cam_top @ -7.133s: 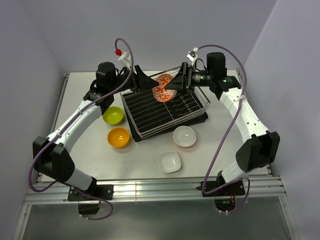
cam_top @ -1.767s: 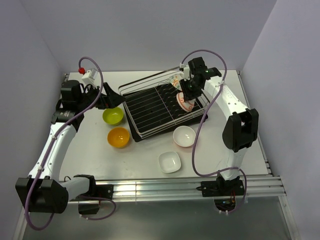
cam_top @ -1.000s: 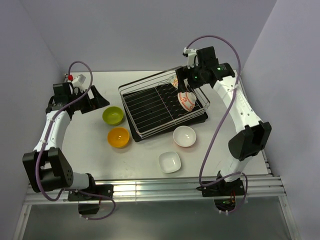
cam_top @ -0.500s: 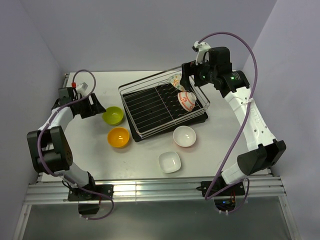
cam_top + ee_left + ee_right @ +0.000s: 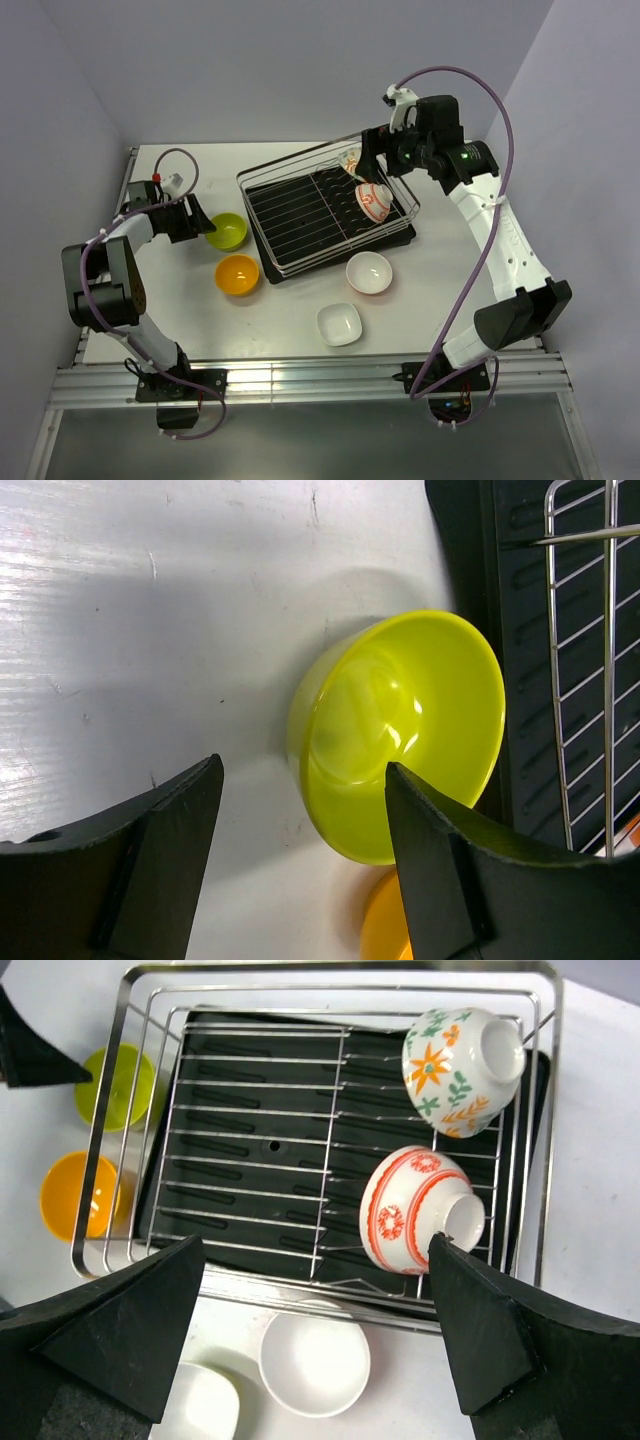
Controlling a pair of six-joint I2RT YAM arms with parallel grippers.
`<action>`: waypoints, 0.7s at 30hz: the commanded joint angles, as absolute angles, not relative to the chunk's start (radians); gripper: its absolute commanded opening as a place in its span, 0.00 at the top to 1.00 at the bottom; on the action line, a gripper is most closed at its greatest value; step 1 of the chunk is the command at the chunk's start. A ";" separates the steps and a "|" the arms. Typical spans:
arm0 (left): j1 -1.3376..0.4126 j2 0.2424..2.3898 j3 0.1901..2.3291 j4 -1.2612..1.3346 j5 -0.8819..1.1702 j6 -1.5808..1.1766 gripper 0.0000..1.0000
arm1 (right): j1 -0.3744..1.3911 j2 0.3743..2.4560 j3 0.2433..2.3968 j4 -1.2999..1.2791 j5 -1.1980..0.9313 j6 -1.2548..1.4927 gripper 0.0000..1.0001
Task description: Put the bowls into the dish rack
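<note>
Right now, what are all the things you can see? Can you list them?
Table: one, white, under everything.
Dish rack: one, silver wire over a black tray, middle of the table.
Leaf-print bowl: one, white with flowers, on its side in the rack's far right corner.
Red-and-white bowl: one, on its side in the rack, just nearer.
Lime green bowl: one, on the table left of the rack.
Orange bowl: one, beside the green one.
Round white bowl: one, in front of the rack.
Squarish white bowl: one, nearest.
Left gripper: open, at the green bowl's rim.
Right gripper: open, above the rack.
</note>
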State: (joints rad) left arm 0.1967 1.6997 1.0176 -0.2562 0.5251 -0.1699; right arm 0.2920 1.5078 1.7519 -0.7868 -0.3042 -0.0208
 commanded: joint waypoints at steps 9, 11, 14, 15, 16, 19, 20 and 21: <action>0.189 1.723 1.011 -0.209 0.549 -0.170 0.36 | 0.193 1.448 1.624 -0.876 -0.486 -0.089 0.00; 0.183 1.733 1.014 -0.202 0.548 -0.173 0.38 | 0.189 1.450 1.640 -0.894 -0.491 -0.081 0.00; 0.178 1.746 1.017 -0.199 0.531 -0.176 0.41 | 0.189 1.459 1.654 -0.902 -0.497 -0.065 0.00; 0.176 1.749 1.020 -0.196 0.531 -0.178 0.43 | 0.190 1.460 1.655 -0.902 -0.500 -0.055 0.00; 0.176 1.755 1.020 -0.196 0.526 -0.178 0.44 | 0.190 1.463 1.657 -0.903 -0.505 -0.051 0.00; 0.175 1.770 1.029 -0.204 0.511 -0.184 0.54 | 0.189 1.463 1.655 -0.897 -0.517 -0.031 0.00; 0.173 1.772 1.031 -0.206 0.506 -0.184 0.57 | 0.189 1.462 1.652 -0.887 -0.517 -0.025 0.00; 0.175 1.773 1.037 -0.207 0.506 -0.186 0.62 | 0.190 1.459 1.648 -0.879 -0.514 -0.012 0.00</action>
State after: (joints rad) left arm 0.1776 1.7649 1.0138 -0.2279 0.5179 -0.1829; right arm 0.1898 1.5021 1.6176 -0.9028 -0.4931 -0.0448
